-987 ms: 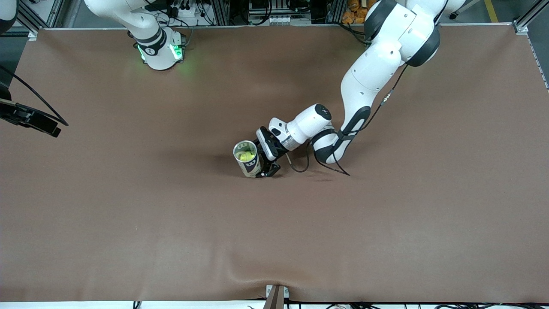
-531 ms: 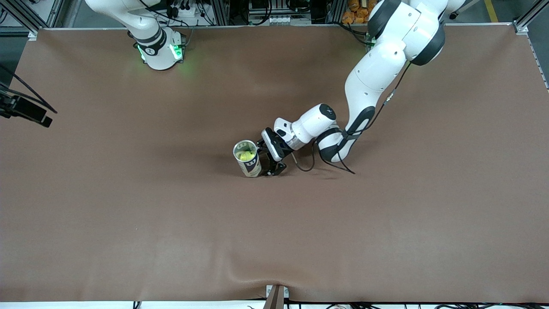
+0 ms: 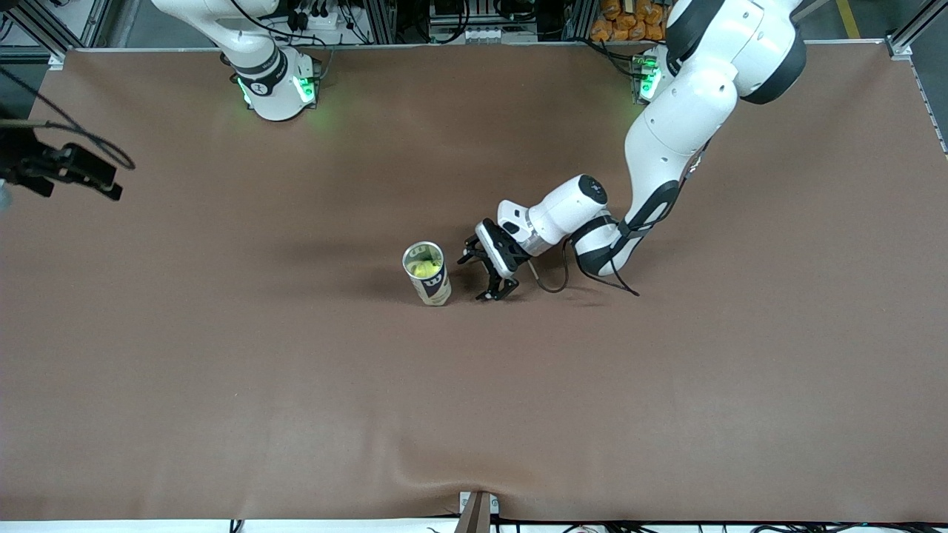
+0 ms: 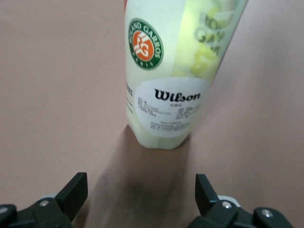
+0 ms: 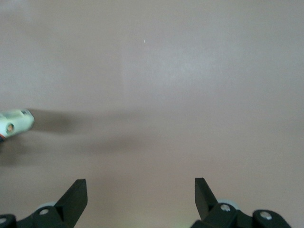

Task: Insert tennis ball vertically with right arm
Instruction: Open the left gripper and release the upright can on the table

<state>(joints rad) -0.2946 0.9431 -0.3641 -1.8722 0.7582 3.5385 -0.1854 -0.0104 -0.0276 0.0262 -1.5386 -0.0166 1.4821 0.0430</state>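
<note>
A clear Wilson can (image 3: pixel 428 275) stands upright in the middle of the brown table, with a yellow tennis ball (image 3: pixel 423 269) showing inside its open top. My left gripper (image 3: pixel 483 275) is open and empty, low over the table beside the can, toward the left arm's end. In the left wrist view the can (image 4: pixel 166 85) stands a little ahead of the open left gripper (image 4: pixel 141 190). My right gripper (image 3: pixel 96 178) is up over the table's edge at the right arm's end, open and empty (image 5: pixel 141 190). The can (image 5: pixel 14 124) shows small in the right wrist view.
The brown mat (image 3: pixel 474 400) covers the whole table, with a slight wrinkle at the edge nearest the front camera. The arm bases (image 3: pixel 275 85) with green lights stand along the edge farthest from the front camera. A black cable (image 3: pixel 552 281) hangs from the left wrist.
My left gripper has drawn back from the can toward the left arm's end. The can stays upright. My right gripper has shifted at the table's edge.
</note>
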